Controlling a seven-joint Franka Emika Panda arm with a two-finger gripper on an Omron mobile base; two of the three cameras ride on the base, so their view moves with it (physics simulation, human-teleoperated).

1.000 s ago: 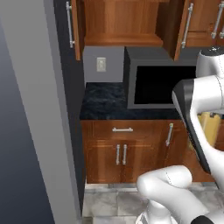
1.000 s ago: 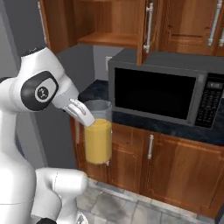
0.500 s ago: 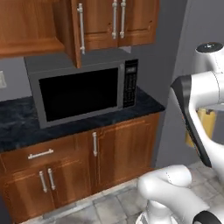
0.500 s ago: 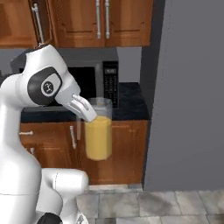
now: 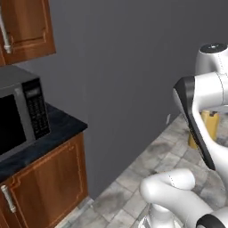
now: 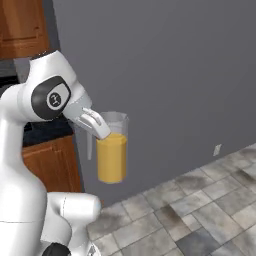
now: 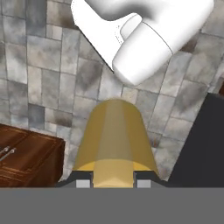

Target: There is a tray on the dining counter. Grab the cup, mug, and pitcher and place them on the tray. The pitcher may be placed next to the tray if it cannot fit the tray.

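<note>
Clamping the pitcher (image 6: 112,148) aloft before a grey wall (image 6: 165,70), the claw (image 6: 95,125), fingertips largely hidden behind glass.

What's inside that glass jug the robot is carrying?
The pitcher holds orange liquid in its lower part; the upper part looks clear and empty. The gripper covers some of the rim, so that spot stays hidden.

In the left base view the pitcher (image 5: 209,129) is mostly hidden behind the arm; only a strip of orange shows. The microwave (image 5: 20,116) and the tabletop (image 5: 53,133) under it are cut off by the left edge. In the hand view the end effector (image 7: 113,183) fingertips (image 7: 83,183) are nearly swallowed by the bottom edge, so their contact with the glass seems likely but unclear. The pitcher's rim lies out of frame there.
</note>
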